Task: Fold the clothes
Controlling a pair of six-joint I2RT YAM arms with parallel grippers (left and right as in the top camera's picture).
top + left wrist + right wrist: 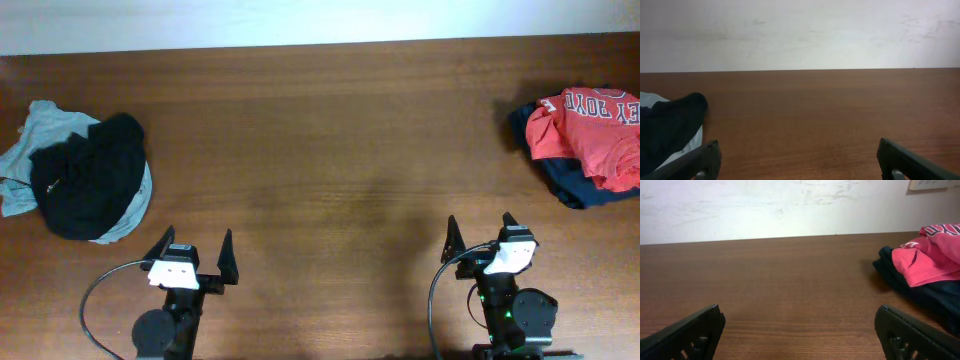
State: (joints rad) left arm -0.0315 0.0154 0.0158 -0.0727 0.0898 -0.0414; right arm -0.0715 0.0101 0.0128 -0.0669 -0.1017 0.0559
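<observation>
The clothes, a crumpled black T-shirt [88, 178], lie bunched at the table's left side on top of a pale grey-blue shirt [40, 135]. In the left wrist view the black T-shirt [667, 127] shows at the far left edge. My left gripper [192, 258] sits near the front edge, right of and nearer than the heap, open with nothing between its fingers [705, 159]. My right gripper [481, 235] stands open near the front right, empty, its fingers [700, 330] wide apart over bare wood.
A red shirt with white lettering [590, 125] lies on a dark navy garment [570, 185] at the table's right edge; the red shirt [927, 257] also shows in the right wrist view. A pale wall runs behind the wooden table [320, 130].
</observation>
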